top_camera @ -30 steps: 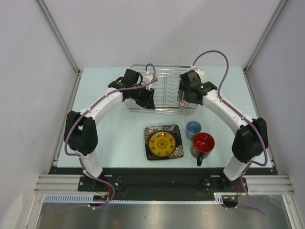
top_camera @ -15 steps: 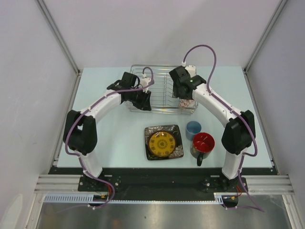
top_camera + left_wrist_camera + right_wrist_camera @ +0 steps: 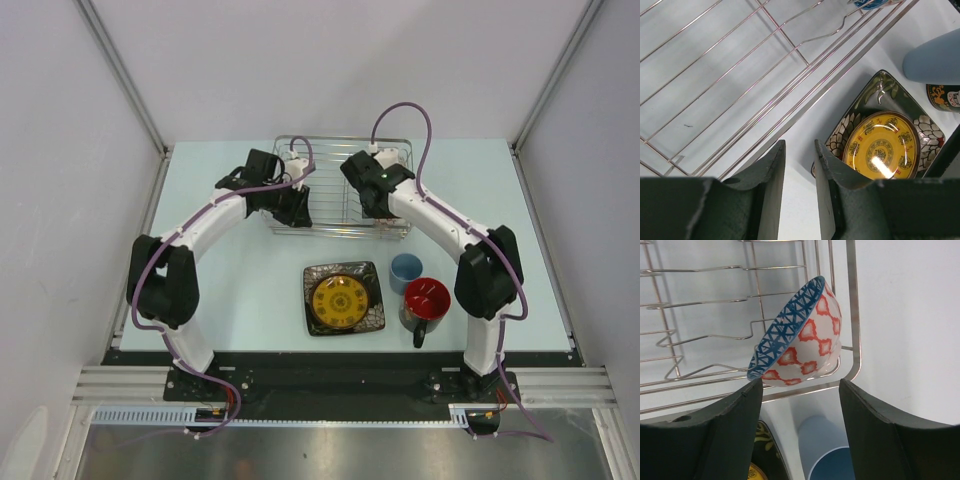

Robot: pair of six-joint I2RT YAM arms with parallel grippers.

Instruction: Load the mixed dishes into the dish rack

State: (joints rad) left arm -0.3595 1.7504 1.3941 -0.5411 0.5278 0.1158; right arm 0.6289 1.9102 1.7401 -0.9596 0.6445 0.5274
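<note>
- Grey walls close in a pale blue table (image 3: 220, 270), and the dish rack (image 3: 335, 170) sits at its far side with both arms reaching over it.
- Your left gripper (image 3: 799, 150) hangs over the rack's near rail. Its jaws are a narrow gap apart and hold nothing.
- Your right gripper (image 3: 800, 385) has its jaws spread wide and empty. The patterned bowl (image 3: 805, 340), with its blue lattice rim and red diamonds, lies beyond the tips and apart from them.
- That bowl is inside the rack, tipped on its side in a corner against the wires.
- Four pieces wait on the table near the arm bases: the square plate (image 3: 343, 298), the round yellow plate on it, the light-blue cup (image 3: 405, 268) just beside them, and the mug (image 3: 426, 300) touching or nearly touching the cup.
- All but the matte, plastic-looking cup look like glazed ceramic, so expect them to be stiff, slick and breakable, and heavier than the cup.
- The plates lie flat, so you probably need to catch a raised edge or corner, not press down on the face.
- For the cup, pinching the wall at the rim with one jaw inside seems safest. The mug offers its rim or its handle, which points toward the near edge.
- From above, the wrists cover much of the rack's floor, so you cannot count what is in it.
- A second bowl shows nowhere clearly. The blue-and-white sliver at the top of the left wrist view is too cut off to name.
</note>
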